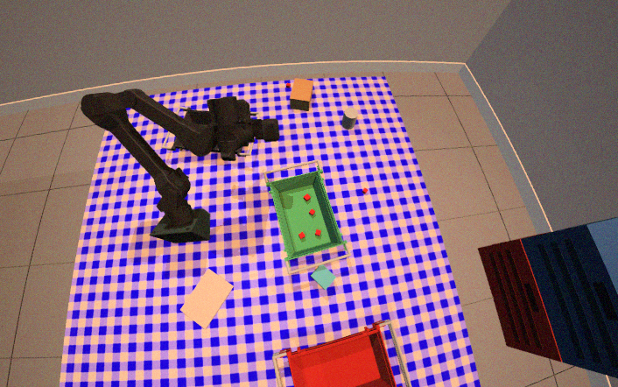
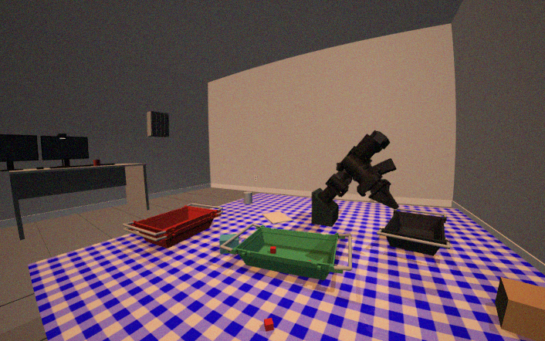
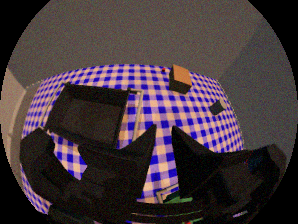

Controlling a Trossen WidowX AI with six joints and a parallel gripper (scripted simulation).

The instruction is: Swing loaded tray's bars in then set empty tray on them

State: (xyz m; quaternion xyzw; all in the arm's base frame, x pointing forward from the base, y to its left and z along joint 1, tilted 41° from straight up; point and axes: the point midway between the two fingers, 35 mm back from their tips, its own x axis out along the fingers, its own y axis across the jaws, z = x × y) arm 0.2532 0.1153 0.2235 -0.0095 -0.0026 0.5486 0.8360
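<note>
On the worktop, your black arm reaches over the upper-left corner, partly hiding a black tray. Right of your arm's base, a green tray holds four red blocks, its bars swung outward. A red tray crosses the bottom edge of your view.

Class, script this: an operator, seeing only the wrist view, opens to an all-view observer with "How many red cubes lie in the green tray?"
Observer: Four red cubes lie inside the green tray.
Operator: Are its bars swung in?
Observer: No, both bars stick outward past its ends.
Operator: Is any tray outside my view?
Observer: Yes, a red tray.
</note>
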